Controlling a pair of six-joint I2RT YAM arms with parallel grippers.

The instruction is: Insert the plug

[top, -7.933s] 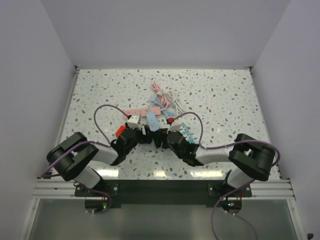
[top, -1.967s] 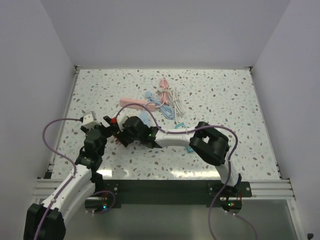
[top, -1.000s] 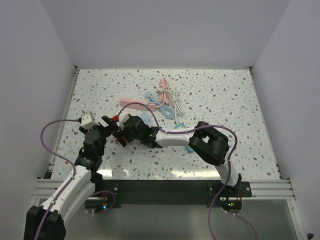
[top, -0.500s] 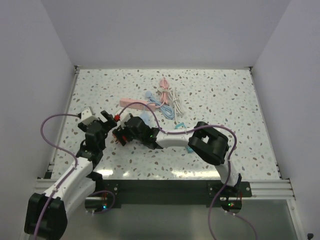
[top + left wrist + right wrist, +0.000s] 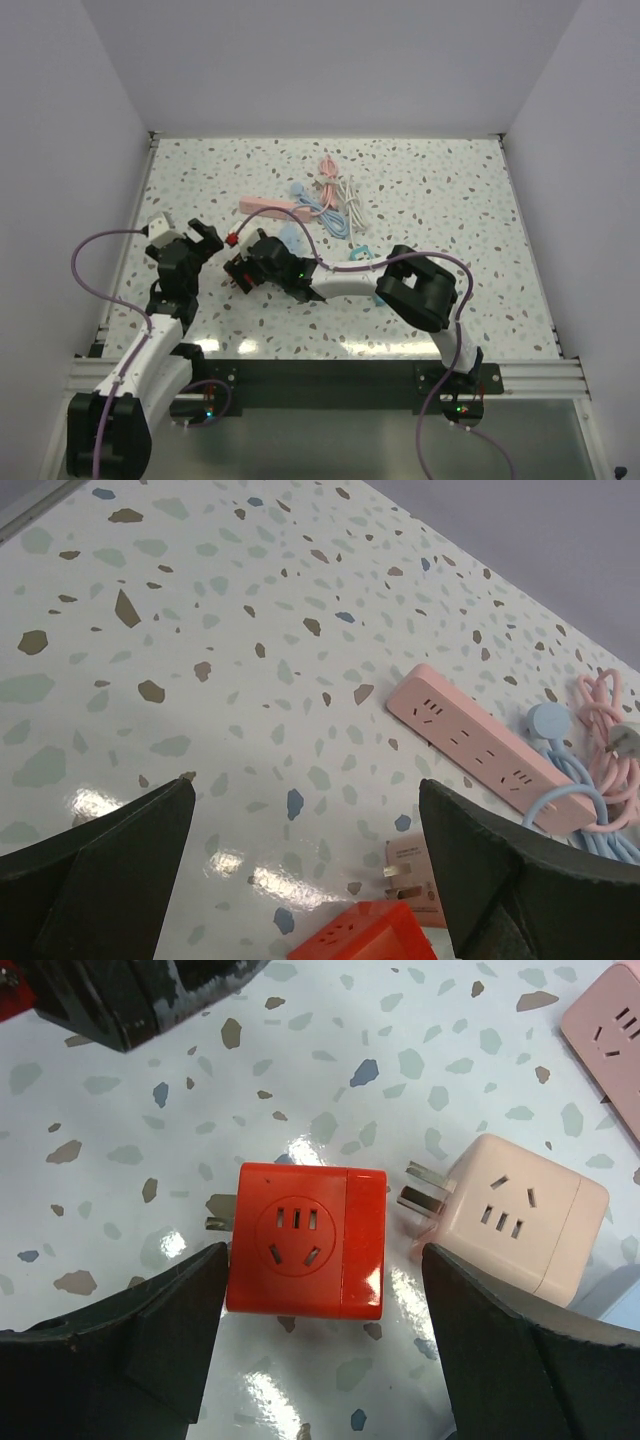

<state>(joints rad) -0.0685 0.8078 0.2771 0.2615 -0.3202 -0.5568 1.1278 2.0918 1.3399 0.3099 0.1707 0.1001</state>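
Note:
In the right wrist view a red cube adapter [image 5: 305, 1240] lies flat on the speckled table, socket face up, with metal prongs sticking out of its left side. My right gripper [image 5: 325, 1252] is open and straddles it: the left finger is at its edge and a gap shows on the right. A pink cube adapter [image 5: 512, 1225] lies just to the right, its prongs [image 5: 420, 1188] pointing at the red cube and just short of it. My left gripper [image 5: 305, 790] is wide open and holds nothing, with the red cube [image 5: 365, 935] low between its fingers. From above, the left gripper [image 5: 198, 240] sits left of the right gripper [image 5: 240, 272].
A pink power strip [image 5: 490, 750] [image 5: 265, 206] lies beyond the cubes. A blue cable [image 5: 570, 785] and pink and white cable coils [image 5: 335, 190] lie behind it. A teal piece [image 5: 362, 252] rests by the right forearm. Walls close in the table on three sides.
My left gripper has drawn back to the left and away from the right one. The right jaws have widened slightly around the red cube.

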